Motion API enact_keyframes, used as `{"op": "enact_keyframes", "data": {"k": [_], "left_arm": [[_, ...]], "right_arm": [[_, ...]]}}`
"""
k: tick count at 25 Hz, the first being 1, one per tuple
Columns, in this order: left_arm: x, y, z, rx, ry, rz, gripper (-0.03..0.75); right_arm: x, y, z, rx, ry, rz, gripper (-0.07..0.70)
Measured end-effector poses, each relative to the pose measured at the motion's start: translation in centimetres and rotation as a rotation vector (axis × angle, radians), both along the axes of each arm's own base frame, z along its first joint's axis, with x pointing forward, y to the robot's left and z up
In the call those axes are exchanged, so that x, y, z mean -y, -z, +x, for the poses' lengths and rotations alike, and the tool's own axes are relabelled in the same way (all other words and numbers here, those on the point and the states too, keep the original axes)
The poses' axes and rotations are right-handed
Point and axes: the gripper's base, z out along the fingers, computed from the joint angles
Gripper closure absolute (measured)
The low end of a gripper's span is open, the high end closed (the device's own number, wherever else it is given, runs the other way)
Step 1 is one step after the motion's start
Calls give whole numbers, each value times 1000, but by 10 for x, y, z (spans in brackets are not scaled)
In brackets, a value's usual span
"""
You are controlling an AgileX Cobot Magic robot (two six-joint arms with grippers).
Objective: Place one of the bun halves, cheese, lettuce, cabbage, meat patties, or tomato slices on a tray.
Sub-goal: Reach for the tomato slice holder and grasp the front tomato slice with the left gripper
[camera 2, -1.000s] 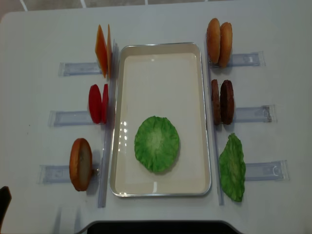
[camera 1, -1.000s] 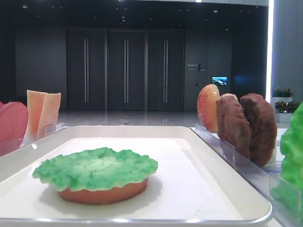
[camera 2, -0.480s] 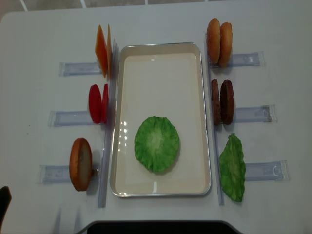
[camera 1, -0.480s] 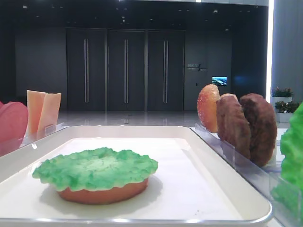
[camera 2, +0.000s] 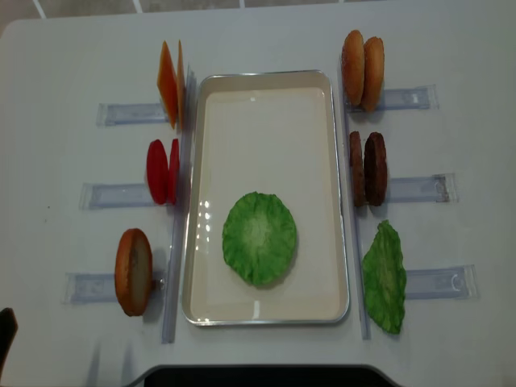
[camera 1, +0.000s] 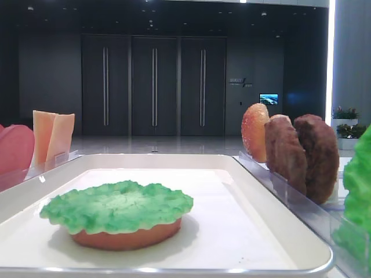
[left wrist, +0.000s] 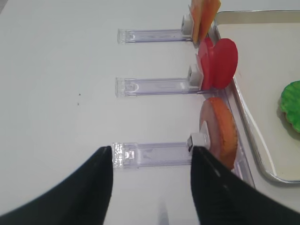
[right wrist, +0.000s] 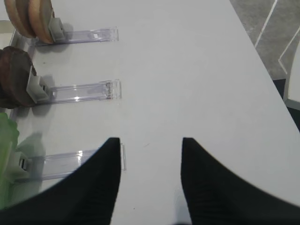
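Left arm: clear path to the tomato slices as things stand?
Probably yes. The left gripper is open over bare table, and the tomato slices stand upright in their holder ahead, with only the bun half standing nearer on the way.

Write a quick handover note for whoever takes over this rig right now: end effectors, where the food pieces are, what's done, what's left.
Left end effector: open, empty, hovering over the table by the holder with a bun half.
Right end effector: open, empty, over bare table right of the holders.
Tray: one bun half lies flat with lettuce on top.
In holders, left side: cheese, tomato slices, one bun half. Right side: two bun halves, meat patties, a second green leaf.
Done: bun and lettuce placed.
Left: pick another piece, perhaps tomato or a patty.
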Motion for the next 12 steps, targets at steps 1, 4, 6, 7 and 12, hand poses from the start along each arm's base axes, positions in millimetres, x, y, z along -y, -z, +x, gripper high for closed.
{"op": "enact_keyframes", "data": {"k": [1, 4, 6, 7, 12], "left_arm": [[-1, -1, 0, 3, -5, 7, 307], [-2, -7, -2, 21, -19, 10, 307], [-2, -12, 0, 15, -32, -6, 307], [-2, -15, 3, -5, -36, -10, 307], [-2, -36, 38, -163, -72, -19, 307]], "right_arm": [[0, 0, 0, 0, 0, 0, 335], [0, 0, 0, 0, 0, 0, 335], [0, 0, 0, 0, 0, 0, 335], [0, 0, 0, 0, 0, 0, 335], [0, 0, 0, 0, 0, 0, 335]]}}
